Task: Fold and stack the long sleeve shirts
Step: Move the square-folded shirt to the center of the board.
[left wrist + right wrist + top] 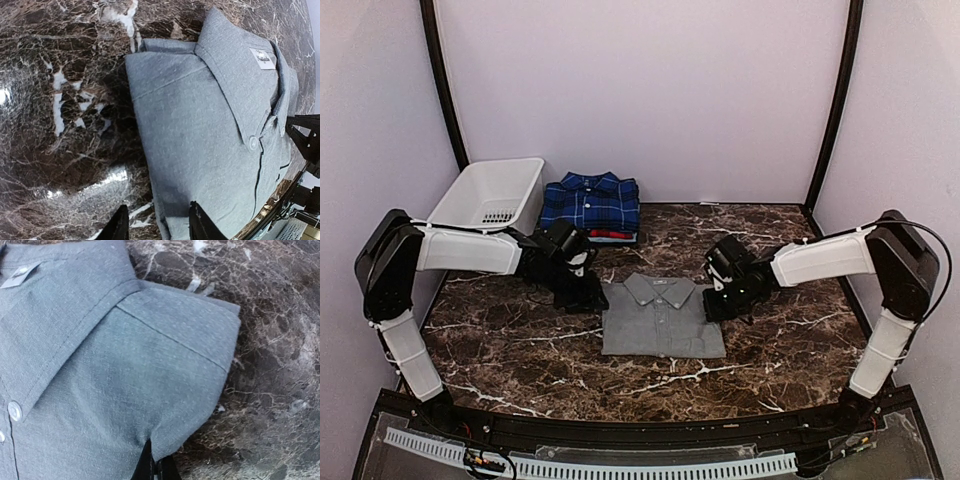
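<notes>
A plain light grey shirt (660, 322) lies folded, collar up, in the middle of the marble table. My left gripper (594, 298) is at its left edge. In the left wrist view that gripper (159, 227) is open, its two fingers astride the edge of the grey shirt (210, 125), one over the cloth, one over the marble. My right gripper (719, 304) is at the shirt's right shoulder. Seen from the right wrist, this gripper (156, 466) is shut, pinching the puckered side edge of the grey shirt (100, 370). A dark blue plaid shirt (590, 201) lies folded at the back, on a shirt with red and white edges (612, 235).
A white plastic basket (490, 194) stands at the back left, beside the plaid stack. The marble tabletop (790, 350) is ringed by pale walls with dark corner posts. Both arm bases sit at the near corners.
</notes>
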`<action>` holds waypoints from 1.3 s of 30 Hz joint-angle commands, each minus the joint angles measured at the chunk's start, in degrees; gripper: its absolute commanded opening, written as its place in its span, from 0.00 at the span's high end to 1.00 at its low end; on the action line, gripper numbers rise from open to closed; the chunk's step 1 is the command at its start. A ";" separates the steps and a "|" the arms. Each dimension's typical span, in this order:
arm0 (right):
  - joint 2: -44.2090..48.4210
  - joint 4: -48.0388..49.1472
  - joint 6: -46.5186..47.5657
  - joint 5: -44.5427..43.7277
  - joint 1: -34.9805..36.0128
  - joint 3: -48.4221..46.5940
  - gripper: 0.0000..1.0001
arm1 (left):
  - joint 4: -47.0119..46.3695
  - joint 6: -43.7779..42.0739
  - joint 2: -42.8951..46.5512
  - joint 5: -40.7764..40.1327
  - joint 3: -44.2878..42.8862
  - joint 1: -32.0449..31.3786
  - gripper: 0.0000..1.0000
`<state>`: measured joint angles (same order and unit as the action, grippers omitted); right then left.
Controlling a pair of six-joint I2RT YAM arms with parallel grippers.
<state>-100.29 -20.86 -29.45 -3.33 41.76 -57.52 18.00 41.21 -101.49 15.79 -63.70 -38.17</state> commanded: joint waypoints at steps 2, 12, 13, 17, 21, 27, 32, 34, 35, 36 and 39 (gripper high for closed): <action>2.28 2.22 -1.88 -1.44 -1.68 3.74 0.94 | -0.60 -0.43 0.35 -1.15 0.83 0.09 0.59; 8.13 -4.75 -2.30 -6.95 2.75 -3.63 0.53 | -0.88 -1.39 4.44 -0.99 -0.13 -0.61 0.75; 7.91 -5.09 -2.63 -7.69 4.03 -4.82 0.51 | -0.80 -1.39 4.54 -0.97 -0.30 -0.77 0.76; 4.81 -4.40 -4.36 -8.61 8.60 -8.30 0.42 | -1.41 -0.65 5.16 -0.78 -0.44 -1.88 0.79; 0.04 -3.70 -5.75 -9.67 12.76 -12.30 0.36 | -4.15 0.40 5.32 0.05 0.65 -2.92 0.81; -7.48 -4.53 -6.65 -10.29 15.28 -16.77 0.29 | -6.01 0.01 2.71 0.51 1.61 -3.31 0.82; -10.87 -4.99 -7.02 -11.58 15.74 -17.24 0.22 | -7.72 -0.77 -0.81 0.59 2.25 -3.31 0.82; -11.82 -5.63 -7.16 -12.52 15.89 -17.15 0.19 | -7.83 -0.96 -1.58 0.21 2.33 -3.31 0.82; -12.30 -6.05 -7.19 -13.10 15.93 -17.06 0.18 | -7.77 -1.07 -1.72 -0.19 2.37 -3.31 0.82; -12.76 -6.50 -7.20 -13.60 15.94 -16.95 0.18 | -7.61 -1.06 -1.70 -0.43 2.32 -3.27 0.82; -13.58 -7.65 -7.47 -15.44 16.05 -16.01 0.16 | -6.04 -1.44 -1.04 -2.24 1.26 -3.22 0.79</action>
<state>-111.87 -25.61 -36.12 -14.98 57.39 -73.56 10.87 41.04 -103.85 15.46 -62.11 -41.36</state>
